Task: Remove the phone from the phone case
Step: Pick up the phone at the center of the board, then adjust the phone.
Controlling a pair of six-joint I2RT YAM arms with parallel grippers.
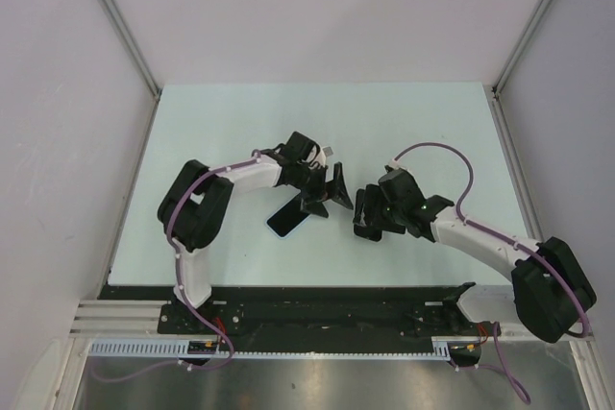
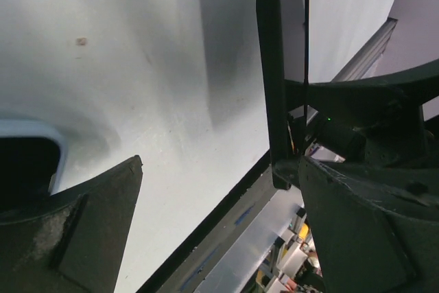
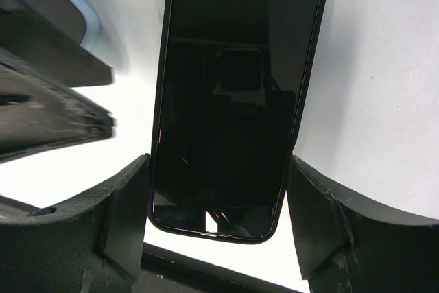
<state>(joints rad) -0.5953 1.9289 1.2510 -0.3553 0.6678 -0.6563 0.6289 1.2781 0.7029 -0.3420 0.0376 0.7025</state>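
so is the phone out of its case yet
Out, it seems: the light-blue-edged phone lies flat on the white table, apart from the glossy black case between the right pincer's fingers.

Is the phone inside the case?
No, the black phone sits bare between the fingers of the right gripper, while the pale blue case lies apart on the table.

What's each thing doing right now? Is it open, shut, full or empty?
phone: out of its case, screen dark, gripped by its sides.
phone case: lying flat on the table, looks empty.
left end effector: open, holding nothing.
right end effector: shut on the phone.
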